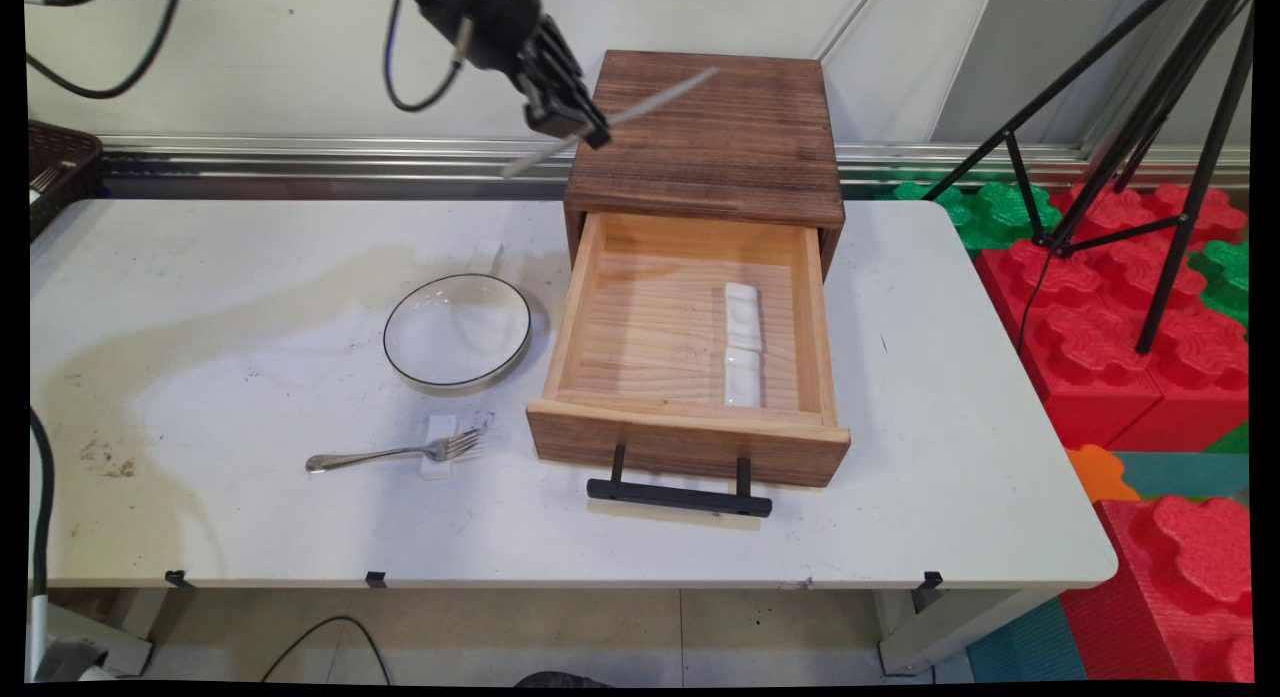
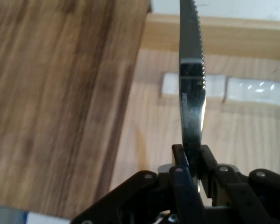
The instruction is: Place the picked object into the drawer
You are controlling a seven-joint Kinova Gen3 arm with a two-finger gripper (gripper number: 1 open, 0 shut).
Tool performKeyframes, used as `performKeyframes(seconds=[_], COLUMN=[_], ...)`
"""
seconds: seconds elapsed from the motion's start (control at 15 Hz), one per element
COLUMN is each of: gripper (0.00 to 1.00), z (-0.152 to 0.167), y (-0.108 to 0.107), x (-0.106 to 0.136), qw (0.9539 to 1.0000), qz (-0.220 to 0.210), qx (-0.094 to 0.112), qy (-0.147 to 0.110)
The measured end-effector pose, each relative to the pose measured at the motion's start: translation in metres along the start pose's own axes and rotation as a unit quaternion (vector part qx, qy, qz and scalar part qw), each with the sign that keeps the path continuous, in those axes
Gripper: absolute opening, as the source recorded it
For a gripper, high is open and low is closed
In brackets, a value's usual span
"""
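Above the wooden cabinet (image 1: pixel 705 137): gripper (image 1: pixel 583 129), fingers pinching a serrated knife (image 1: pixel 610 122). Open drawer (image 1: pixel 690 417) below, two white rests (image 1: pixel 742 344) inside. On worktop (image 1: pixel 250 307): plate (image 1: pixel 457 330), fork (image 1: pixel 395 453).

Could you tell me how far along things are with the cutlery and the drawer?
Done: drawer stands open, two white rests inside. In hand: gripper shut on a knife, raised over the wooden cabinet. Left: fork lies on the table beside the plate.
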Motion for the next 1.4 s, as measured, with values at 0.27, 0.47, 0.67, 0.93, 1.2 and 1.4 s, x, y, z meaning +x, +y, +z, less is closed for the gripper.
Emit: performKeyframes(seconds=[0.27, 0.47, 0.67, 0.93, 1.2, 1.4], gripper=[0.0, 0.0, 0.0, 0.0, 0.0, 0.0], z=[0.032, 0.059, 0.087, 0.124, 0.157, 0.174], y=[0.014, 0.019, 0.02, 0.017, 0.013, 0.011], x=[0.02, 0.032, 0.037, 0.032, 0.023, 0.018], qw=[0.9996, 0.999, 0.9985, 0.9977, 0.997, 0.9967], qz=[0.012, 0.022, 0.031, 0.033, 0.038, 0.04], qx=[-0.024, -0.038, -0.045, -0.055, -0.063, -0.066], qy=[-0.001, -0.004, -0.011, -0.019, -0.023, -0.025])
